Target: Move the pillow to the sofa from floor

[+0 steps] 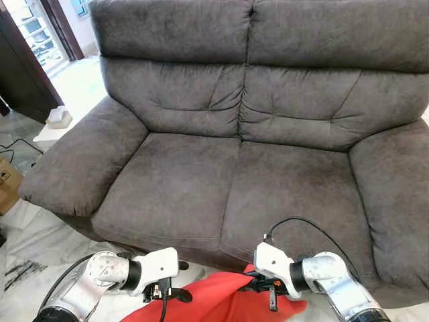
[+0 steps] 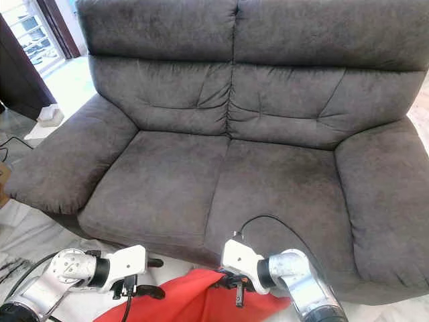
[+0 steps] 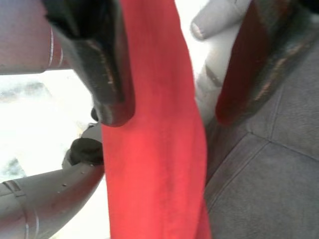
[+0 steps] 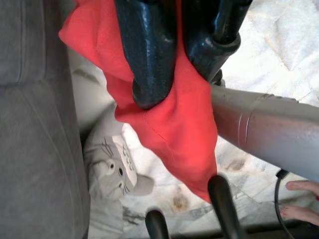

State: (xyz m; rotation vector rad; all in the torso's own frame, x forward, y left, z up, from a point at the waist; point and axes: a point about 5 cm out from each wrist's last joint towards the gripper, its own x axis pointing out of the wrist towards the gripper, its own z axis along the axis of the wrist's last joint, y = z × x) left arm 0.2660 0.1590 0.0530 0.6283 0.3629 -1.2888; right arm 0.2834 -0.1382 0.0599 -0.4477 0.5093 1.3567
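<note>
The red pillow (image 1: 214,298) hangs low in front of the grey sofa (image 1: 201,181), just below its front edge and between my two arms. My right gripper (image 1: 258,280) is shut on one corner of it; in the right wrist view both black fingers (image 4: 149,64) pinch the red cloth (image 4: 184,124). My left gripper (image 1: 179,279) is at the pillow's left edge. In the left wrist view its fingers (image 3: 109,74) stand apart, with a band of the red cloth (image 3: 154,149) running between them and touching one finger.
A grey cat-shaped soft toy (image 4: 107,169) lies on the pale marble floor against the sofa's base. A person's fingers or toes (image 4: 299,186) are at the edge of the right wrist view. A cardboard box (image 1: 8,184) and cables lie on the floor beside the left armrest.
</note>
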